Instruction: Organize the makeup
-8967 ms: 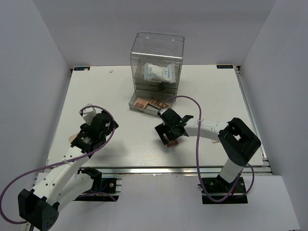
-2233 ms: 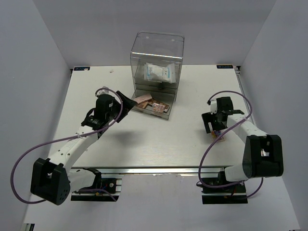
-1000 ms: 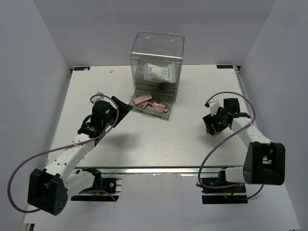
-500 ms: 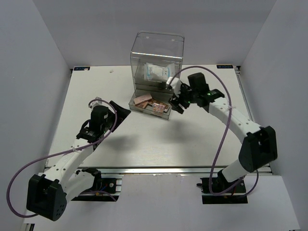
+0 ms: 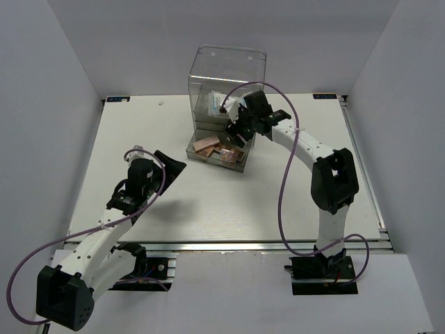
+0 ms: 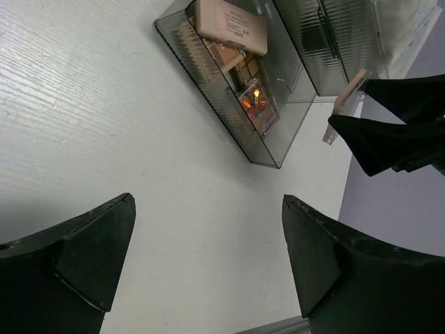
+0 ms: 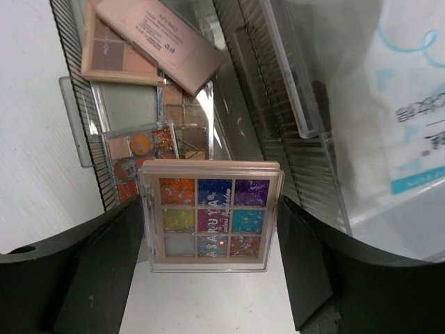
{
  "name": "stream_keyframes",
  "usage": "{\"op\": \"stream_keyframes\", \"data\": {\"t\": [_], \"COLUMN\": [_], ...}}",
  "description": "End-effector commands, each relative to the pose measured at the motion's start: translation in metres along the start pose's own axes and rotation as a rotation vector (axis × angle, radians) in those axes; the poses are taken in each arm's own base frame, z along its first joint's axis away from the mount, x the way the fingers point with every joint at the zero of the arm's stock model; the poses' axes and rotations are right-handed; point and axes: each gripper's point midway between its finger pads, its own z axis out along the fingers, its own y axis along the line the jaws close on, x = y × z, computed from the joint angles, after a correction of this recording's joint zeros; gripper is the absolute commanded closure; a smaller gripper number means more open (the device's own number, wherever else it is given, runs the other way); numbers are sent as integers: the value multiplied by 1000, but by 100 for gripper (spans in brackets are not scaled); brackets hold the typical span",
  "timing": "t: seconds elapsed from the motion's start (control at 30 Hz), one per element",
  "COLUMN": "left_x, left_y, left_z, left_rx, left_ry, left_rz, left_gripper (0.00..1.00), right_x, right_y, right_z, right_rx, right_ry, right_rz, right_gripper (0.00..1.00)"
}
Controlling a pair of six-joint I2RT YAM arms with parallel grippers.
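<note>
My right gripper (image 7: 212, 233) is shut on a multicoloured palette (image 7: 211, 214) with nine glitter squares, holding it by its two sides just above the pulled-out bottom drawer (image 7: 83, 132). In the drawer lie a pink palette (image 7: 160, 43), a brown one (image 7: 111, 59) and an orange-toned one (image 7: 134, 149). The white blue-printed packet (image 7: 417, 111) sits inside the clear box (image 5: 227, 76). From above, the right gripper (image 5: 235, 129) hangs at the box's front. My left gripper (image 5: 170, 163) is open over bare table left of the drawer (image 6: 229, 97), nothing between its fingers (image 6: 90, 243).
The clear acrylic box stands at the table's back middle, its drawer (image 5: 217, 154) sticking out toward me. The right arm (image 5: 306, 146) arches across the right half of the table. Grey walls close in both sides.
The right arm has swung from the table's right side over to the drawer, carrying the multicoloured palette. The left arm has drawn back a little toward the near left, still open.
</note>
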Motion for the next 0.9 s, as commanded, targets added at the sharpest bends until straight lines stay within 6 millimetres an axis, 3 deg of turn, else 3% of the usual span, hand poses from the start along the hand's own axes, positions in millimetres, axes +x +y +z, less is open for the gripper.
{"op": "stream_keyframes", "data": {"t": [0.0,0.07,0.33,0.43,0.6,0.67,0.77,0.8,0.87], "left_x": [-1,1,6,8,9,9,9,10,10], "left_y": [4,5,5,5,4,4,3,5,4], "left_z": [-4,-3,3,6,9,9,10,10,10], "left_rx": [-4,-1,-1,0,6,6,10,6,15], "left_ry": [-14,-8,16,26,34,34,31,34,32], "left_rz": [-10,-20,-23,-24,-23,-21,-18,-18,-19], "left_gripper": [6,6,6,6,6,6,7,8,9], "right_x": [-16,-14,-9,-7,-10,-13,-20,-21,-29], "right_y": [-7,-10,-13,-10,12,22,50,59,75], "right_z": [-2,5,11,10,1,-5,-20,-27,-35], "right_rx": [28,36,42,34,-79,-141,-296,-348,-434], "right_ry": [-24,-14,-3,3,-19,-35,-83,-85,-134], "right_rz": [4,15,17,11,-44,-75,-141,-147,-181], "right_gripper": [51,38,16,11,11,12,24,37,54]}}
